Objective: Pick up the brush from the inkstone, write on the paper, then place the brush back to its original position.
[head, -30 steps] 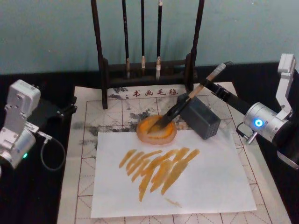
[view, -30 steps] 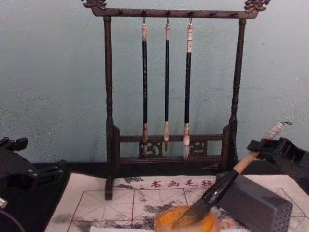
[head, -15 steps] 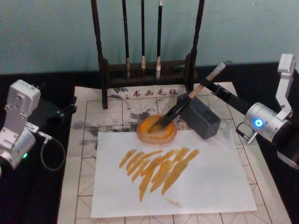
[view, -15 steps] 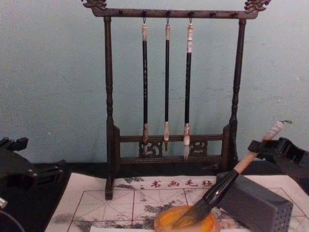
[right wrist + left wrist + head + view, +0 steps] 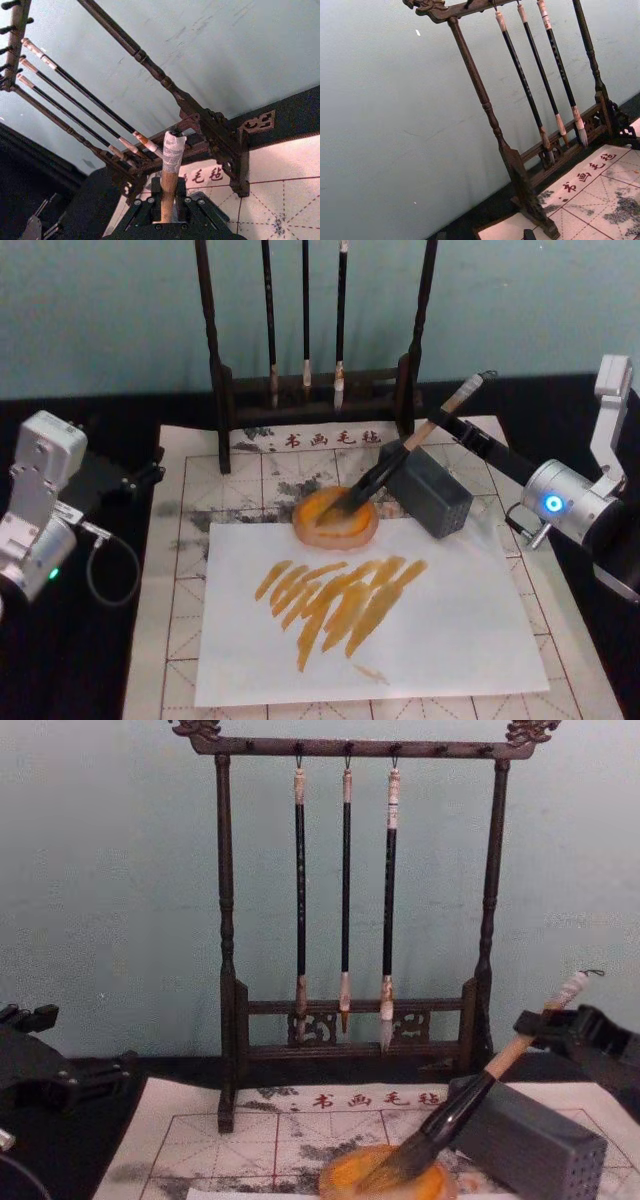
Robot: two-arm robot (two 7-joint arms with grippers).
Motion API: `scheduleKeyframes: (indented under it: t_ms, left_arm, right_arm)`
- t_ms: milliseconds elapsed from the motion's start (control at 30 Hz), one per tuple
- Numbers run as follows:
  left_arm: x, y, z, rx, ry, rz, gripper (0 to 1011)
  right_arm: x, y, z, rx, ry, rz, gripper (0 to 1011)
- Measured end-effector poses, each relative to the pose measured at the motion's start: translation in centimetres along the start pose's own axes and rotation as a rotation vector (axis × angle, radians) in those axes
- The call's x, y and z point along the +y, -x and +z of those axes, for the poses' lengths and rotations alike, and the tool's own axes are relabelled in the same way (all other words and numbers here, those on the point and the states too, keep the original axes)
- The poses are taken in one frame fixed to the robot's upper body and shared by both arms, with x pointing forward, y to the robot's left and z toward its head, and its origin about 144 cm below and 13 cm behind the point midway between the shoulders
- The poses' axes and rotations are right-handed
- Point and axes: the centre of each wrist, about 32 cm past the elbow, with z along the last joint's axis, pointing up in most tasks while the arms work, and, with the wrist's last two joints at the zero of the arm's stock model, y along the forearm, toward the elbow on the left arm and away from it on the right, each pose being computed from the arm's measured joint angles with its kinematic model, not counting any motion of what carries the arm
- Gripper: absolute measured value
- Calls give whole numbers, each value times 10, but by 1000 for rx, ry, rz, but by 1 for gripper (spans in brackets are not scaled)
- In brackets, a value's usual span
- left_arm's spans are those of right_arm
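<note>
Almost nothing has moved in the last second: the large calligraphy brush [image 5: 398,452], with its light wooden handle, black lower section and dark bristles, keeps its slant, and only its whitish wrapped end has shifted slightly.

In the head view, the bristles lie in the small round orange-yellow inkstone [image 5: 345,538], which sits midway across the black counter [image 5: 90,670], toward the far edge. The right tool [image 5: 437,425] stays clenched on the brush's wooden handle, toward the far right corner. The handle leans over a grey rectangular block [image 5: 435,490] just beside the inkstone. Both stand on the white, red-gridded practice sheet [image 5: 180,590]. A plain white sheet [image 5: 450,620] streaked with orange strokes lies over the practice sheet, and its far edge touches the inkstone. The left tool [image 5: 145,472] rests near the left edge; it is released.

The left wrist view shows a dark wooden rack [image 5: 485,105] with three thin black-handled brushes [image 5: 540,75] hanging from it.

In the right wrist view, the wrapped end rises out of the right tool's grasp.

In the chest view, the brush tilts up to the right from the inkstone [image 5: 340,1180] into the right tool [image 5: 535,1028].
</note>
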Motion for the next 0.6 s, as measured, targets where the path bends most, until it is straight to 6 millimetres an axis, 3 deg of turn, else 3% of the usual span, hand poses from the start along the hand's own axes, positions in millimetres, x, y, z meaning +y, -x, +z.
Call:
scheduleKeyframes:
  t_ms: [600]
  left_arm:
    - [0, 0, 0, 0, 0, 0, 1001]
  right_arm:
    - [-6, 2, 8, 41, -6, 61, 181]
